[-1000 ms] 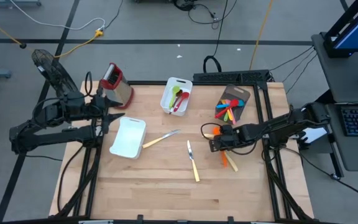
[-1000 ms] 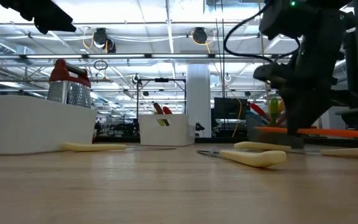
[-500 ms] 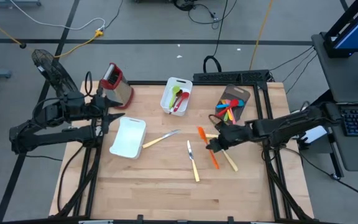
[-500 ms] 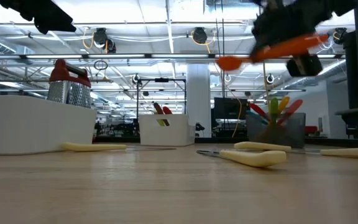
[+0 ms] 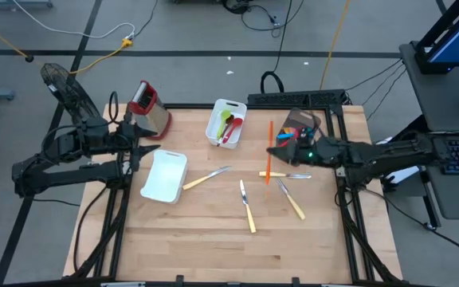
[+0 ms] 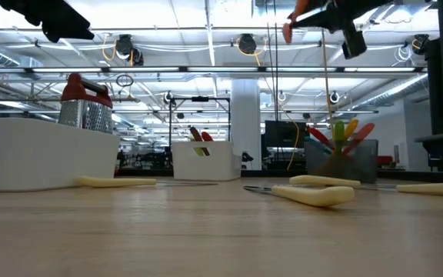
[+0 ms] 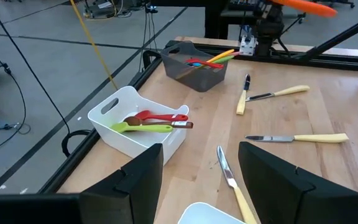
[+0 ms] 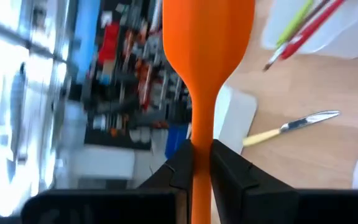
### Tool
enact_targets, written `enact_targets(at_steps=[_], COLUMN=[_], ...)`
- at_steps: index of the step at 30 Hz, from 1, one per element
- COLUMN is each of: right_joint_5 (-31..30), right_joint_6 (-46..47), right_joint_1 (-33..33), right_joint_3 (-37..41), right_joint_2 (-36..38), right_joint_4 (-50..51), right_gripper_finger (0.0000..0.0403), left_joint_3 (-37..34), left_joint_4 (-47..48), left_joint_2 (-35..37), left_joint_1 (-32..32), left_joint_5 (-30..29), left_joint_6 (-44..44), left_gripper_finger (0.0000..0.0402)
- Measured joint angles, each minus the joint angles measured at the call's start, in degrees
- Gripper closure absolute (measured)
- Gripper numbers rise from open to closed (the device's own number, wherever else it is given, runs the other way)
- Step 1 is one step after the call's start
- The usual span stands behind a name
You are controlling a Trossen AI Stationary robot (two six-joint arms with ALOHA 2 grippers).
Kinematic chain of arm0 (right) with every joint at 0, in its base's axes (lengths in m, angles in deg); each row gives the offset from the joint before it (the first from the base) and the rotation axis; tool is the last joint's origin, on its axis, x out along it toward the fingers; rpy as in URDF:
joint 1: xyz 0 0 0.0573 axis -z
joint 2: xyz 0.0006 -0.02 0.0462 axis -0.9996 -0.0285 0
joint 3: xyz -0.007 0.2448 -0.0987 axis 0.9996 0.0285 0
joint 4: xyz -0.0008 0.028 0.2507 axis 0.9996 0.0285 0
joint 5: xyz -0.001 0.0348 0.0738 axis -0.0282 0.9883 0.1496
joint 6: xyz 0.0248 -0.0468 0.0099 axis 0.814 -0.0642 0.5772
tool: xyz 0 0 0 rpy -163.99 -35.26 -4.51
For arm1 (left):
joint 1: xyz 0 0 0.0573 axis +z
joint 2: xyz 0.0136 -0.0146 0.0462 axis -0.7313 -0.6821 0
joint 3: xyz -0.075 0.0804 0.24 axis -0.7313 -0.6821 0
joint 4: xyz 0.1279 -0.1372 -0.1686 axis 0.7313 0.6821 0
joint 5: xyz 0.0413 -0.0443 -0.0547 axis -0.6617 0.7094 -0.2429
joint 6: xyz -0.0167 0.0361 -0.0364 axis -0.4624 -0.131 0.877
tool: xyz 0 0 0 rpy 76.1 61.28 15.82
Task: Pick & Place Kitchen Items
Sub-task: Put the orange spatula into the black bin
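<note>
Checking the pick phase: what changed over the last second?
The right gripper, jaws shut on the orange spatula, lifted it off the table from beside the cream-handled cutlery and swung it up toward the dark bin; it now hangs high above the table. Unchanged: left gripper waiting by the grater, jaws open; both white trays and the cutlery.

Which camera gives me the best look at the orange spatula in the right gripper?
Right wrist view: the orange spatula fills it, pinched by the right gripper. The high view shows it as a thin line; low and left wrist views catch only parts.
</note>
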Motion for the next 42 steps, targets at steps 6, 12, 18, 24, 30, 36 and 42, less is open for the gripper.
enact_targets(at_steps=[6, 12, 18, 24, 30, 36, 42], right_joint_5=[4.49, 14.99, 25.71, 36.19, 46.06, 53.16, 56.15], right_joint_6=[9.87, 18.10, 23.23, 26.07, 21.17, 12.16, 4.82], right_joint_1=[7.35, 15.95, 25.33, 34.50, 44.78, 54.61, 57.84], right_joint_3=[0.00, 0.00, 0.00, 0.00, 0.00, 0.00, 0.00], right_joint_2=[6.64, 12.06, 14.04, 12.55, 9.26, 4.03, -2.52], right_joint_4=[11.70, 27.20, 29.52, 30.61, 33.84, 33.83, 33.83], right_gripper_finger=[0.0377, 0.0377, 0.0376, 0.0375, 0.0376, 0.0375, 0.0374], left_joint_3=[0.02, 0.00, 0.00, 0.01, 0.00, 0.00, 0.00], left_joint_4=[0.01, 0.01, 0.01, 0.01, 0.01, 0.01, 0.01], left_joint_2=[-0.01, -0.01, 0.00, 0.01, 0.01, 0.01, 0.01], left_joint_1=[0.01, 0.01, 0.01, 0.01, 0.01, 0.01, 0.01], left_joint_5=[0.01, 0.01, -0.01, 0.01, 0.01, 0.01, 0.01], left_joint_6=[0.52, 0.52, 0.16, 0.15, 0.15, 0.22, 0.34], left_gripper_finger=[0.0186, 0.0186, 0.0186, 0.0186, 0.0185, 0.0186, 0.0186])
